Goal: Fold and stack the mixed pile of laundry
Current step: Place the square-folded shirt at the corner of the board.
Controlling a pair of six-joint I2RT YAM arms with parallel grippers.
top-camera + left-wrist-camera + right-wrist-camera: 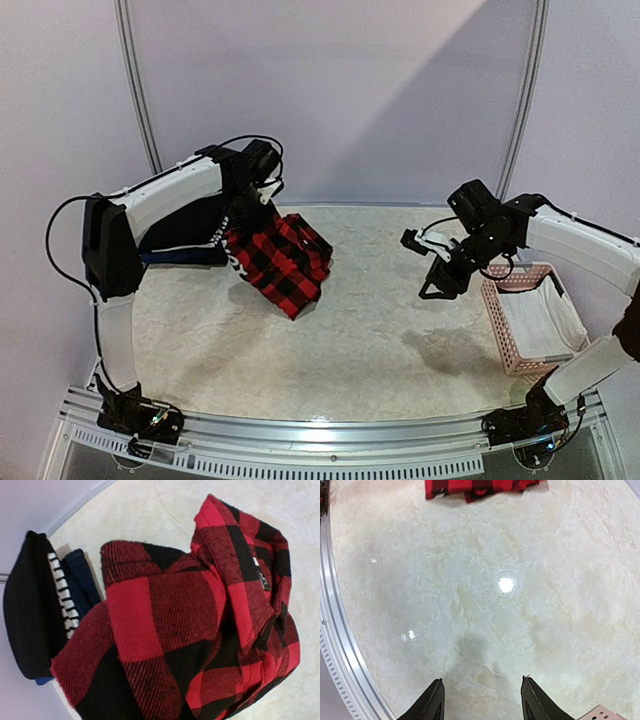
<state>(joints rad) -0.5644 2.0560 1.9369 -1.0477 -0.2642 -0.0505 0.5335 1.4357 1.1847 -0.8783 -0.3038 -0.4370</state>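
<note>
**Flannel shirt needs squaring before it joins the stack**

Pale marbled worktop point(350, 340) spreads across the whole view. A pink basket point(510, 340) sits at the right edge with a white cloth point(545, 320) in it. The plaid flannel shirt point(280, 260) hangs bunched from my left pincer in the upper left, just beside the stack of dark folded clothes point(30, 610).

My left pincer point(262, 200) is at the shirt's upper edge. It is pinching cloth. My right pincer point(482, 700) hangs spread and empty over bare worktop, well apart from the shirt.

I judge the step to be moving this shirt. To do it well, I'd bring the right pincer across to the loose lower edge and draw the bundle flat. Then I'd lay it on the stack with the edges aligned, so it doesn't slump off.
</note>
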